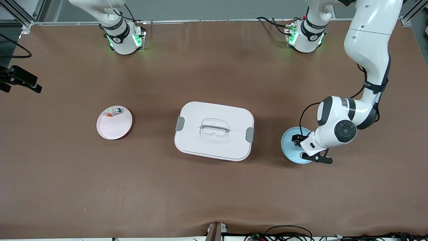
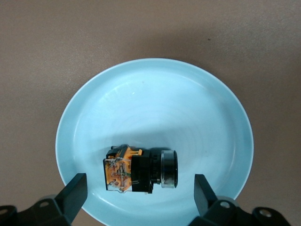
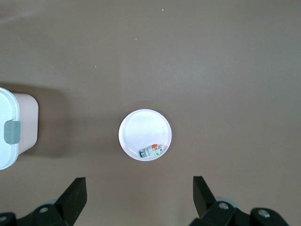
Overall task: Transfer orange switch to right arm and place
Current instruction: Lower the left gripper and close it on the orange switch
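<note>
The left gripper [image 2: 138, 195] hangs low over the blue plate [image 1: 288, 147], which sits on the desk [image 1: 214, 187] toward the left arm's end, about midway between the robots' edge and the front camera's edge. Its fingers [image 2: 73, 194] stand wide apart, one on each side of the orange switch [image 2: 140, 168], with clear space between each finger and the part. The orange switch lies on its side in the blue plate, close to the centre, black body in the middle, orange block at one end and a dark round ring at the other.

The right gripper [image 3: 138, 195] waits high above the desk toward the right arm's end, fingers spread apart and holding nothing, over bare desk beside the pink plate [image 1: 114, 123]. A small whitish part [image 1: 113, 112] lies in the pink plate at the rim nearest the robots' edge.

A white lidded box [image 1: 214, 131] with grey side latches stands at the desk centre, between the two plates.
</note>
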### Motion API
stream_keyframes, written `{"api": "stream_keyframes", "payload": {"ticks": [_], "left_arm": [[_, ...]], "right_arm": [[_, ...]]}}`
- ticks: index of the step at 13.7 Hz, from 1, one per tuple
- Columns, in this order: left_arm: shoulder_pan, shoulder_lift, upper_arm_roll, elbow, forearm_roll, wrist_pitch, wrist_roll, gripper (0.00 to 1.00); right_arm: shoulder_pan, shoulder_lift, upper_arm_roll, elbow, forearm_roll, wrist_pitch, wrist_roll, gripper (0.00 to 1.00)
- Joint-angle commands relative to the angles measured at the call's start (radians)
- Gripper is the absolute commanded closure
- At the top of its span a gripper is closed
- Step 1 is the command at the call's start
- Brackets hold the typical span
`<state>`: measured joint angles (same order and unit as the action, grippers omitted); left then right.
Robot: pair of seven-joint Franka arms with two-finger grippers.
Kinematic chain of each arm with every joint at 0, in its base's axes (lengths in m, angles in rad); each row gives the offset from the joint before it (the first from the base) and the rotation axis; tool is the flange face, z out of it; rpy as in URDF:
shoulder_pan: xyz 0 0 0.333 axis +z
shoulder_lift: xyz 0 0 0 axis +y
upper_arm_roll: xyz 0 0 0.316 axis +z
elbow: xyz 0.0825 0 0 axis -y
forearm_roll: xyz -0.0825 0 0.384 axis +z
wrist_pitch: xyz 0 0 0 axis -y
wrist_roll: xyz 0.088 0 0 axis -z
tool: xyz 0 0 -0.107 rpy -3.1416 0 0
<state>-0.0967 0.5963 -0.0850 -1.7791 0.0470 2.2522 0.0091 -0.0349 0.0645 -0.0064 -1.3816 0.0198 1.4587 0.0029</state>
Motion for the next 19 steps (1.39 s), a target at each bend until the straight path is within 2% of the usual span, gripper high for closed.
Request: {"api": "stream_keyframes", "payload": {"ticks": [1,5,12,14,16,17,19], "left_arm": [[0.006,0.000,-0.002,-0.023,0.017,0.038,0.012,0.00],[0.008,0.023,-0.002,-0.028,0.017,0.073,0.012,0.00],[0.012,0.040,-0.002,-0.046,0.016,0.122,0.009,0.00],[0.012,0.039,-0.002,-0.052,0.016,0.127,0.009,0.24],[0.011,0.039,-0.002,-0.052,0.016,0.127,-0.012,0.60],[0.009,0.037,-0.002,-0.052,0.014,0.127,-0.014,0.69],[0.009,0.036,-0.002,-0.052,0.014,0.127,-0.029,0.71]], "right_arm": [[-0.007,-0.011,0.003,-0.004,0.014,0.014,-0.012,0.00],[-0.011,-0.012,-0.006,-0.004,0.074,0.015,-0.014,0.00],[-0.008,-0.023,-0.003,-0.004,0.052,0.020,-0.050,0.00],[-0.008,-0.023,-0.004,-0.004,0.039,0.020,-0.118,0.00],[-0.007,-0.023,-0.004,-0.004,0.037,0.020,-0.118,0.00],[-0.007,-0.023,-0.003,-0.004,0.037,0.020,-0.115,0.00],[-0.007,-0.023,-0.003,-0.004,0.038,0.020,-0.112,0.00]]}}
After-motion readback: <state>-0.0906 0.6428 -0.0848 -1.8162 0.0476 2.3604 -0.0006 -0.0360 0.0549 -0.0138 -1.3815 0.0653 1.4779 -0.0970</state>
